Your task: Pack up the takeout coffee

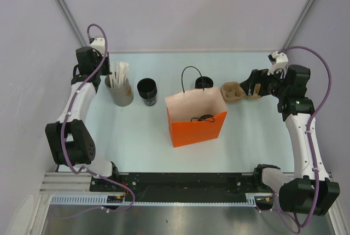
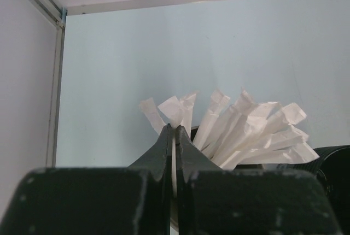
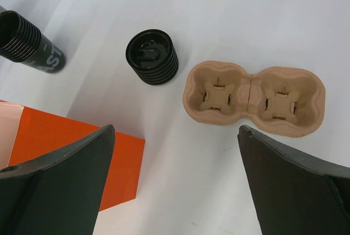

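Step in hand: gathering accessories. The takeout coffee [image 1: 203, 82] is already packed. It is inside the orange bag; a stack of black lids stands on the bench [image 1: 120, 136], just behind the bag [image 1: 197, 125], between the lidless black cup [image 1: 146, 90] and the cardboard carrier [image 1: 239, 92].

Left end effector [image 2: 174, 131]: closed on one white straw [image 2: 176, 112] at the grey straw cup [image 1: 122, 95], well apart from the coffee.

Right end effector [image 3: 176, 131]: wide, holding nothing, above the carrier; the stack of black lids lies near, ahead and to its left in the wrist view.

Next move, as judged: with the left jaws, lift the straw out of the grey cup and take it to the bag
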